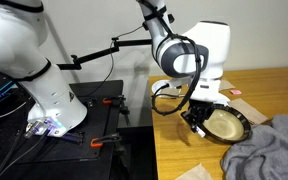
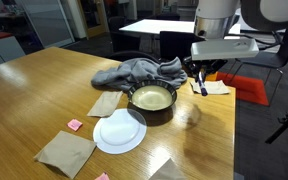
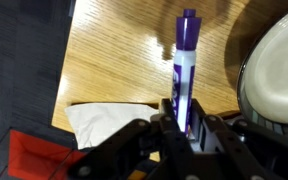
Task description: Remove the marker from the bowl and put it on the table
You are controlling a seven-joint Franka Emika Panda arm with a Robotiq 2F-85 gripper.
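Where wrist view looks down, marker (image 3: 186,70) is pinched at whitish end between fingers (image 3: 167,122), purple cap pointed away. Worktop (image 3: 114,60) is seen beneath, white napkin (image 3: 102,122) close by. Bowl (image 3: 246,95) is seen just beside marker, not around it; grey cloth (image 2: 134,70) is heaped beyond.

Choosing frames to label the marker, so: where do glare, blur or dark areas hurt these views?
Wrist view: the marker is sharp and well lit, the jaws holding it dark and soft, the bowl nearly washed out inside. In an exterior view, a pale sheen lies on the table near the bowl. In both exterior views the marker is too small for detail.
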